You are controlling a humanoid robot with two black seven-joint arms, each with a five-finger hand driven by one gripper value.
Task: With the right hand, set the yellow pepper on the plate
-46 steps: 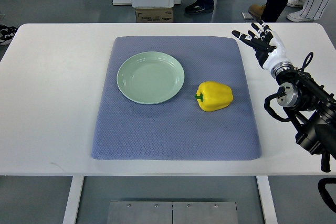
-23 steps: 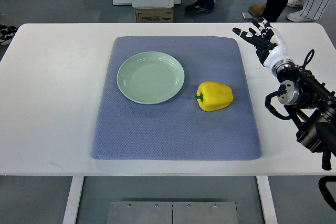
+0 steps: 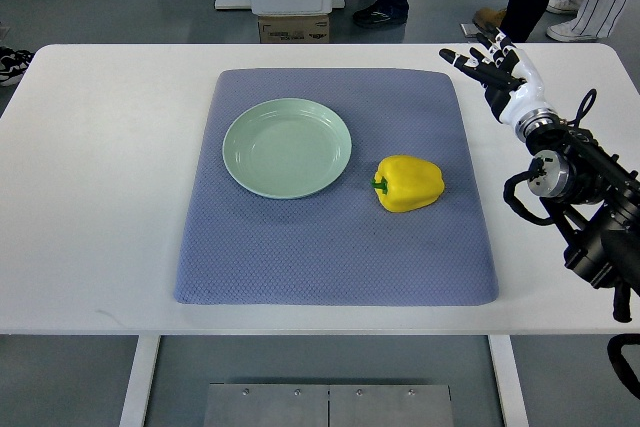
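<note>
Right arm enters from the right edge. Right hand [image 3: 497, 75] raised, fingers [image 3: 462, 59] spread, holding nothing.

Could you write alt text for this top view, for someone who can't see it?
A yellow pepper lies on a blue-grey mat, just right of an empty pale green plate. The robot's right hand hovers open over the white table, far right.

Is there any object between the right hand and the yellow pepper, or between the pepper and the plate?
Nothing visible. Only bare blue mat lies between the open right hand and the yellow pepper, and between the pepper and the empty green plate.
</note>
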